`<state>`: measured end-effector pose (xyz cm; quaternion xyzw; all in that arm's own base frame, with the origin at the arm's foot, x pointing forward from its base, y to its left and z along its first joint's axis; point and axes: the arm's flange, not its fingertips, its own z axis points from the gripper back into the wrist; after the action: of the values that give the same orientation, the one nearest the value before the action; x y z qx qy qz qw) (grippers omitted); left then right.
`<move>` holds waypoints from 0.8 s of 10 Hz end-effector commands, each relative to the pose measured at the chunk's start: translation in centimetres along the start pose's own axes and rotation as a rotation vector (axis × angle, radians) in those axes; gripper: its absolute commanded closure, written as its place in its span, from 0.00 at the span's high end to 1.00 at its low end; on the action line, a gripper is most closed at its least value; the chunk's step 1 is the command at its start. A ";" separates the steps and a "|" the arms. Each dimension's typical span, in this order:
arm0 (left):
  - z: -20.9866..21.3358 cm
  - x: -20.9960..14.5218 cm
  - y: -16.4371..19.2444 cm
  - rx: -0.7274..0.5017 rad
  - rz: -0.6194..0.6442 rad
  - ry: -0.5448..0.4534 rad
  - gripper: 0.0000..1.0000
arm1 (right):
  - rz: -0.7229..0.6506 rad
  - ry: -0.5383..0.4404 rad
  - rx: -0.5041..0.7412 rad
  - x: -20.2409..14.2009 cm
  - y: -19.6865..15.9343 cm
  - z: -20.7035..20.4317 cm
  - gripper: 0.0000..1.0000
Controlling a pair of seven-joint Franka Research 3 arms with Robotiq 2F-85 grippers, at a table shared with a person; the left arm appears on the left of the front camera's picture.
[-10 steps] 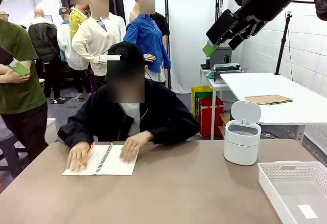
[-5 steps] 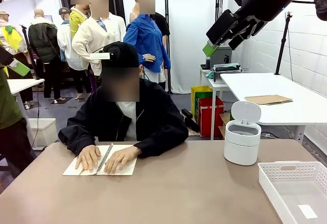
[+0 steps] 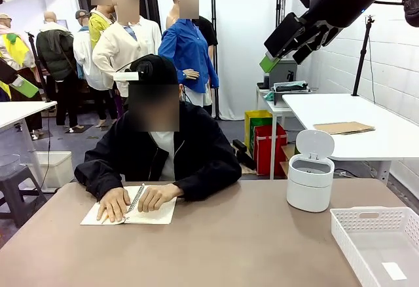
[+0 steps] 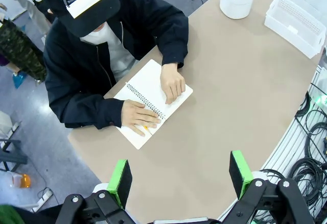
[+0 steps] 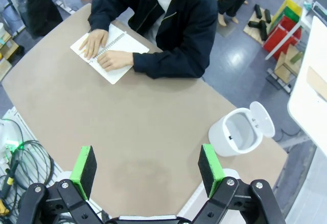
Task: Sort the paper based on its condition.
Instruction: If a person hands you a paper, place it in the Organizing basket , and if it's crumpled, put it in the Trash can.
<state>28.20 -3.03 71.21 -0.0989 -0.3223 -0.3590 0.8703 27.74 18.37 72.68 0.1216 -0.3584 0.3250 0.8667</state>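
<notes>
Both spread apart, empty: left hand (image 4: 180, 173), right hand (image 5: 147, 163) (notebook (image 4: 150, 78) well below).

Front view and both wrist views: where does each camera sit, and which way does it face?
Front view: table level, robot's side, facing the seated person; right hand raised top right.
Left wrist view: overhead, looking down at the notebook; open left hand below.
Right wrist view: overhead, looking down at the bin; open right hand below.
Shared: notebook and bin.

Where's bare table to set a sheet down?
Bare: the wide middle of the table, between notebook and white bin, and the near edge left of the basket. Crowded: far left, the person's hands on the notebook.
</notes>
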 end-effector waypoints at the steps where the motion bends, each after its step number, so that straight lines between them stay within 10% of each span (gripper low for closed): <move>1: 0.0 -0.1 0.2 0.007 0.005 0.004 1.00 | 0.006 0.000 -0.001 0.0 0.0 0.0 1.00; 8: 0.0 -0.1 0.2 0.007 0.005 0.004 1.00 | 0.006 0.000 -0.001 0.0 0.0 0.0 1.00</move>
<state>28.21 -3.03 71.21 -0.0989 -0.3223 -0.3590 0.8703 27.74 18.37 72.68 0.1216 -0.3584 0.3250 0.8667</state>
